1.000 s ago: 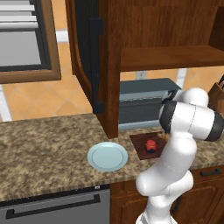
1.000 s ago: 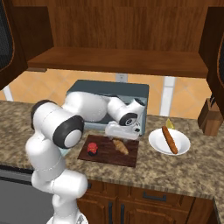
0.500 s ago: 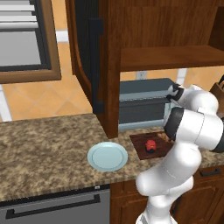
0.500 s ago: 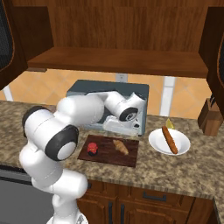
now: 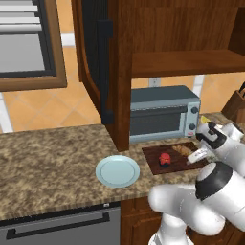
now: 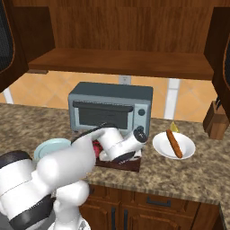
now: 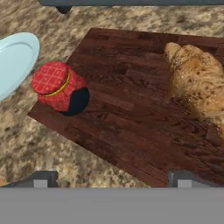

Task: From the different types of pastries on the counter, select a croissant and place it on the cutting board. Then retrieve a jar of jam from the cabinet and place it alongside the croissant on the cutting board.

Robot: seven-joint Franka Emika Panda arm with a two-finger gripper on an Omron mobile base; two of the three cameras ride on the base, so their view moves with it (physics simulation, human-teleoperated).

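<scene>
The jar of jam (image 7: 61, 87), red with a dark end, rests on the left part of the cutting board (image 7: 131, 122). The golden-brown croissant (image 7: 197, 78) lies on the same board to its right, apart from the jar. My gripper (image 7: 113, 181) hovers over the board's near edge, open, its fingertips (image 7: 41, 179) wide apart with nothing between them. In the left base view the jar (image 5: 164, 159) and croissant (image 5: 181, 149) sit on the board (image 5: 174, 165), with the gripper (image 5: 198, 154) at the board's right end. The cabinet (image 5: 182, 43) hangs above, its door (image 5: 103, 72) swung open.
A round light blue plate (image 5: 117, 171) lies on the granite counter (image 5: 48, 162) left of the board. The grey-blue toaster oven (image 6: 110, 108) stands just behind the board. A white plate (image 6: 186, 146) with the stick pastry (image 6: 173, 143) is to the right, and a knife block (image 6: 215, 121) beyond it.
The hand has pulled back from over the board near the toaster oven toward the board's right front side. The arm's elbow swung low and forward. Jar and croissant stayed put.
</scene>
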